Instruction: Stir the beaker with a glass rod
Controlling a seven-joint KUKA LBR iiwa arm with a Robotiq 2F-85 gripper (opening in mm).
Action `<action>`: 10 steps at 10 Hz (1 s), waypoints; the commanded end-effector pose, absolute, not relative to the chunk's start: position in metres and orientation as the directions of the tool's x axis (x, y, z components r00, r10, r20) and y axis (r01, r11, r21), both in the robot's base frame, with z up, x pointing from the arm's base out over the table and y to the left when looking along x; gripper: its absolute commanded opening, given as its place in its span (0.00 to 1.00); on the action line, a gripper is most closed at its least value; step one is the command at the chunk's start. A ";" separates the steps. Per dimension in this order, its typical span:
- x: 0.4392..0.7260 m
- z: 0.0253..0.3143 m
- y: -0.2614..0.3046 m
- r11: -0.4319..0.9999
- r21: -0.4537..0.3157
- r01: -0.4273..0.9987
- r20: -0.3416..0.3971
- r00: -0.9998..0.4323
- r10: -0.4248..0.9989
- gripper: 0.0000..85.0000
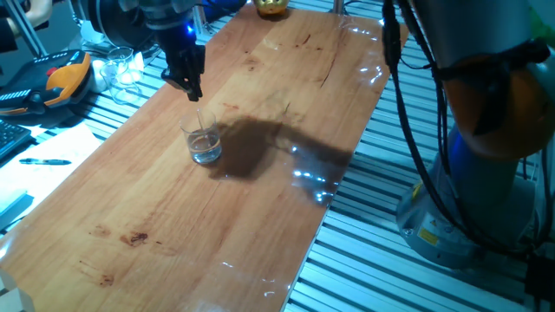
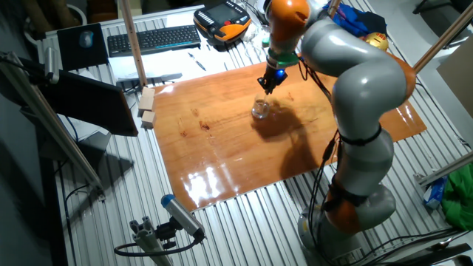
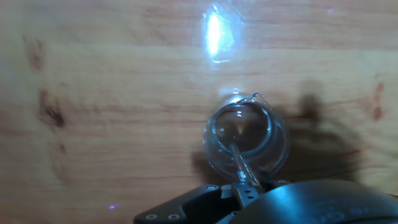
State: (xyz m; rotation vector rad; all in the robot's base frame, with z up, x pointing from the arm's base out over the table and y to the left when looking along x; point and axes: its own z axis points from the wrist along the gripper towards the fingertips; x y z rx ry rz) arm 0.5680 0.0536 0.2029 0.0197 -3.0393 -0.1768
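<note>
Gripping one glass rod (image 3: 238,163), the claw (image 1: 192,90) dips it into one beaker (image 1: 203,142).

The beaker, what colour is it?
Clear, colourless glass beaker, best seen in the hand view.

The beaker (image 1: 203,143) stands on the worktop (image 1: 260,217), well away from its edges. The gripper (image 1: 192,89) hangs directly above it, and the glass rod (image 1: 200,119) runs down from the fingers (image 1: 188,84) into the beaker, its tip apparently near the bottom. A keyboard (image 2: 154,38) lies beyond the worktop's far edge.
</note>
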 end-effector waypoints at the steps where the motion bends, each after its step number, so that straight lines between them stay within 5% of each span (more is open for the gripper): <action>1: 0.569 0.204 0.054 0.992 0.119 0.047 0.071 -0.997 0.038 0.00; 5: 0.569 0.206 0.054 0.997 0.081 -0.005 -0.069 -0.998 0.000 0.00; 10: 0.568 0.208 0.053 0.988 -0.019 -0.153 0.037 -0.988 -0.152 0.00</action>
